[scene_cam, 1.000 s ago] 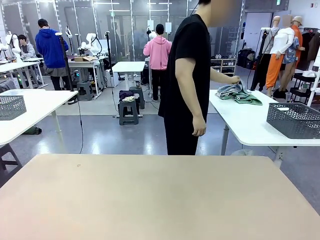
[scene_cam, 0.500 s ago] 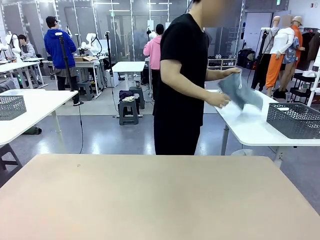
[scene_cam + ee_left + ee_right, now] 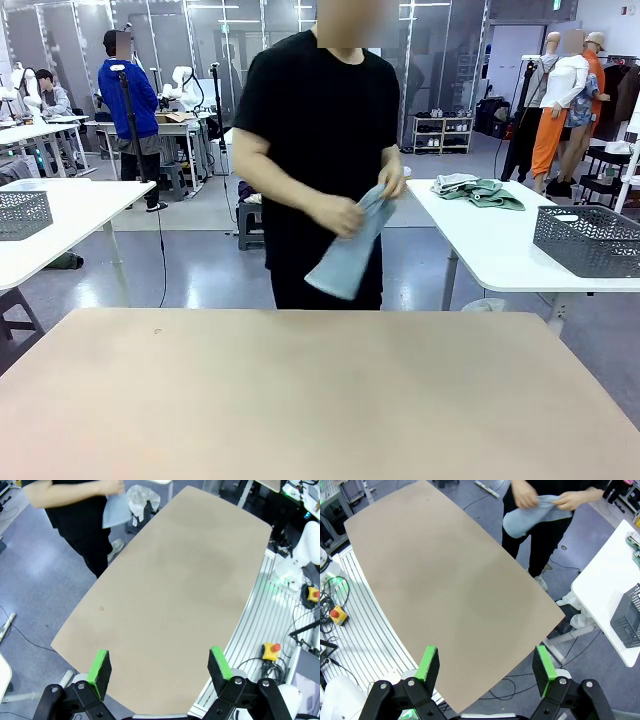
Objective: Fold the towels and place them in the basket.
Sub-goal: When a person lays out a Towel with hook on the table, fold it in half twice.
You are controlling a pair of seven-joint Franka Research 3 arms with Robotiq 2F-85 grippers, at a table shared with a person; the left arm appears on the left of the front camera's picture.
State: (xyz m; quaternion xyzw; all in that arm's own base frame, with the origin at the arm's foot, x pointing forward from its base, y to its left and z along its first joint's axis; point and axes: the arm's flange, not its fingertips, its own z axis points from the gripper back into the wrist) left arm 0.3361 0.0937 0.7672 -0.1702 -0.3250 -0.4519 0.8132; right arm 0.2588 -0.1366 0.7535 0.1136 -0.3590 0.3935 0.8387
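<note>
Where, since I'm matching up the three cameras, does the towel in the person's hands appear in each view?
Front view: towel near the centre, hanging from the grip of the person beyond the far edge of the table.
Left wrist view: towel at top left, just off the table's edge.
Right wrist view: towel at the top, right of centre.
Shared landmark: the tan table.

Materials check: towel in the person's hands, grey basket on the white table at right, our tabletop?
Towel: soft cloth, pale blue-grey, matte; it hangs limp and creased, likely terry.
Basket: probably moulded plastic, dark grey, perforated walls.
Tabletop: smooth matte beige, probably laminate.
</note>
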